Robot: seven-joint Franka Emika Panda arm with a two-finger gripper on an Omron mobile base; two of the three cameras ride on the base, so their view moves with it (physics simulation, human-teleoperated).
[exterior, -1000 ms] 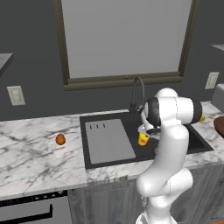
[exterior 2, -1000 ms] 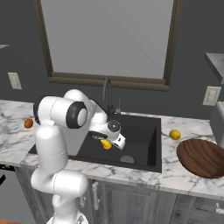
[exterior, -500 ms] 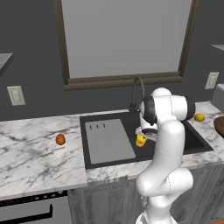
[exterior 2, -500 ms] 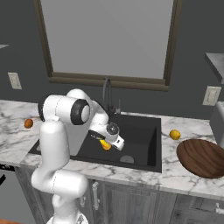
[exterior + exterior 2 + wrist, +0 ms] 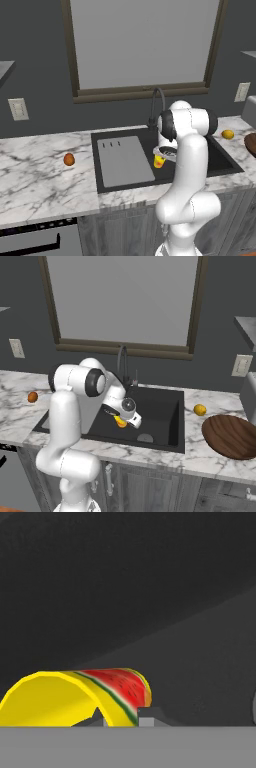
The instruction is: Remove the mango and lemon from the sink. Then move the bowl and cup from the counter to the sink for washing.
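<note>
Pinching the cup [image 5: 159,161] by its rim, my end effector [image 5: 163,151] hangs over the sink [image 5: 222,161], near the middle of the left base picture. In the hand picture the cup [image 5: 75,698] sits at the lower left, its yellow mouth turned toward the camera and a red, green-edged mark along its side, with my light grey fingertips [image 5: 145,713] pressed close on its wall just right of it. Behind it lies the dark sink [image 5: 150,602] floor. In the right base picture the cup [image 5: 120,422] shows just left of centre, under my end effector [image 5: 125,415] and above the sink [image 5: 165,416].

The mango [image 5: 69,159] lies on the tabletop [image 5: 40,175] at the left of the left base picture, well apart from the sink; in the right base picture the mango [image 5: 32,397] is at the far left. The lemon [image 5: 228,134] rests on the tabletop at the right edge, just beside the sink's far corner; in the right base picture the lemon [image 5: 200,410] is right of centre. The bowl [image 5: 231,436] lies on the tabletop [image 5: 200,456] at the right, near the lemon.
</note>
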